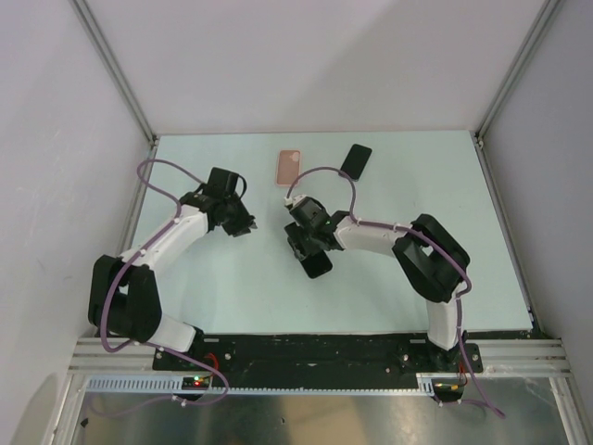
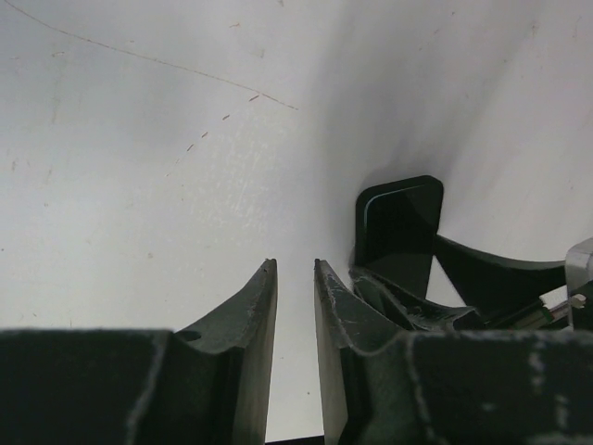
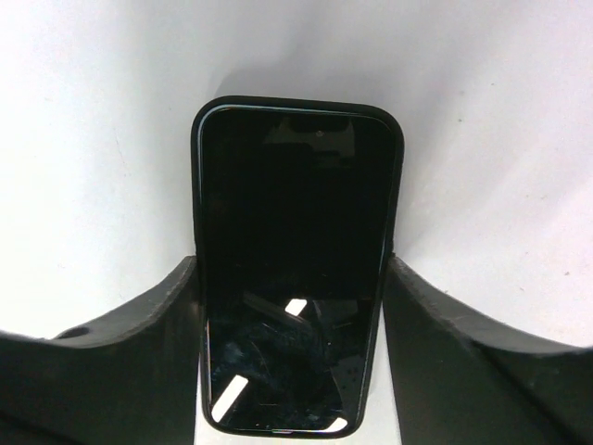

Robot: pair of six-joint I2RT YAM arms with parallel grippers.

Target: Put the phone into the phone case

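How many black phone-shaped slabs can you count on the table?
2. The near slab sits between the right jaws, mid-table; the far slab lies by the far edge, right of a pink case. The arms could hide more.

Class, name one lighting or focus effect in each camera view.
Right wrist: bright reflections streak the phone. Left wrist: the left claw, close to the lens, looks soft and dark. Top external: flat, even light with only faint shadows.

No readable text, label, brand or number anywhere (phone (image 3: 292, 269) screen dark, only reflections).
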